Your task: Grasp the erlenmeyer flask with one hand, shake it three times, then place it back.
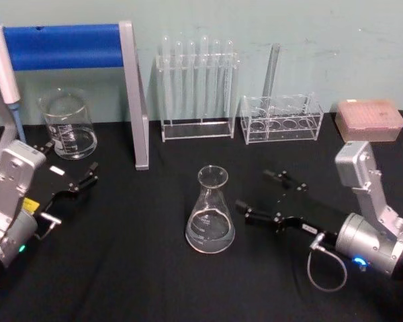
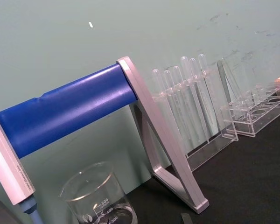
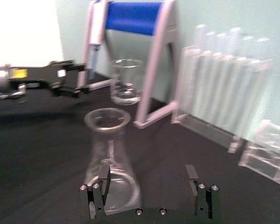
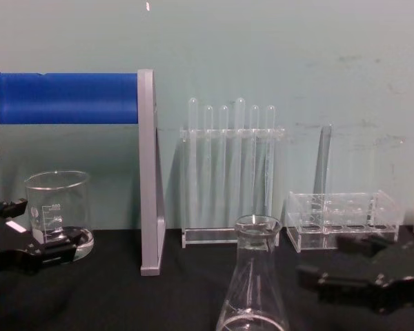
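We are at the approach step: the erlenmeyer flask (image 1: 210, 211) stands upright on the black table (image 1: 141, 282), near the middle, and nothing grips it yet. Our right gripper (image 1: 265, 194) lies low just to the right of the flask, its jaws spread wide and pointing left at the glass. In the right wrist view the flask (image 3: 110, 158) sits ahead of the left-hand finger (image 3: 102, 179) and not between the two, so the gripper is off line.

Our left gripper (image 1: 72, 181) rests at the left of the table, near the graduated beaker (image 1: 68, 124), jaws apart, idle.

The next move, we judge, calls for shifting the right gripper sideways until the flask is centred in the gap, then advancing and closing on the narrow upper part. The glass is smooth and tapering, so a firm, level squeeze matters. The test tube rack (image 1: 196, 90) stands well behind, at the far side.
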Controlling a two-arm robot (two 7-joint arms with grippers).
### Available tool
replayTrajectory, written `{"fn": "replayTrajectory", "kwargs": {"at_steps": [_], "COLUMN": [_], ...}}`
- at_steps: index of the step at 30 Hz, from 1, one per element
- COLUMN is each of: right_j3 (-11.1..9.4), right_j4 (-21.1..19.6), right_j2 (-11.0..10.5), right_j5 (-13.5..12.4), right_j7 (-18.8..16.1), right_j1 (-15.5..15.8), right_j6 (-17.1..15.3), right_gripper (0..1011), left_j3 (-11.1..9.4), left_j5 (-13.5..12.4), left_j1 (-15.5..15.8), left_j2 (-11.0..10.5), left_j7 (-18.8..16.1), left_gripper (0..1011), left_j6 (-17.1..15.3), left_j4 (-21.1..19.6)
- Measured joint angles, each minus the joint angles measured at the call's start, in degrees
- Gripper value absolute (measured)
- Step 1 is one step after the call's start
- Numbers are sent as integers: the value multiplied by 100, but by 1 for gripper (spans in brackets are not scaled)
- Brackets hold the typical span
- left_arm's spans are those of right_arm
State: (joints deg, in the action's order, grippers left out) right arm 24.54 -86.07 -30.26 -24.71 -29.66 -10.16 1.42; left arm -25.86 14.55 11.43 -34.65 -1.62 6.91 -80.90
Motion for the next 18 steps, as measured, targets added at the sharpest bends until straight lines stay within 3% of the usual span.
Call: {"fn": "replayTrajectory", "kwargs": {"at_steps": [3,8,18], "right_j3": [-191,-542,-772], "right_j4": [-76,-164,-69], "right_j2": [52,361,991], "right_j5": [19,48,365], "right_j7": [290,797,1482], "right_j1": [143,292,231], "right_j6": [77,402,850], "right_gripper": [1000,1000,1000], "left_j3": [0,0,0], "left_j5": [0,0,0], "left_j1": [0,0,0], "left_j2": [0,0,0], "left_j7": [0,0,0], "left_gripper": [1001,1001,1001], "left_j6": [0,0,0], "left_j4": [0,0,0]}}
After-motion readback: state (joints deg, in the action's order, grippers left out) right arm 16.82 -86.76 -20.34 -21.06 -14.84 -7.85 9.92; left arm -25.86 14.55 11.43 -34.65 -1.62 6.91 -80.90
